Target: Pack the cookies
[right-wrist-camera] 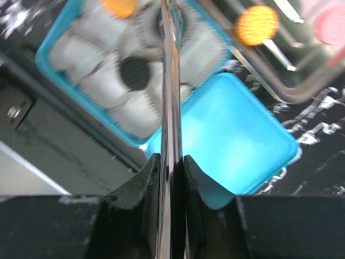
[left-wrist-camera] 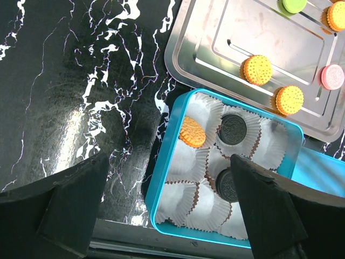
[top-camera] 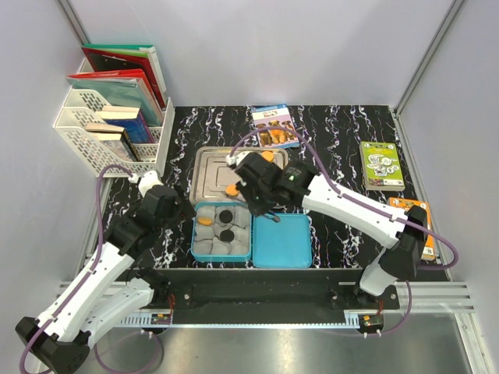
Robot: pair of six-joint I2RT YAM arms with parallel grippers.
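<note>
At the centre of the table [top-camera: 343, 132] lies a tray [top-camera: 204, 164] with several cookies [left-wrist-camera: 257, 69] on it. Just in front of the tray sits a box [left-wrist-camera: 165, 167] filled with paper cups [left-wrist-camera: 186, 162], three of them holding cookies. A lid [top-camera: 284, 243] touches the box's right side. A rack [top-camera: 78, 128] of books stands far left. One booklet [top-camera: 274, 125] lies behind the tray.

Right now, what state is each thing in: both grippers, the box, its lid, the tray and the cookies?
left gripper: open, empty
right gripper: shut on a thin metal tool
blue box: open, three cookies in its paper cups
blue lid: off, lying flat beside the box
metal tray: at least five unpacked cookies on it
</note>
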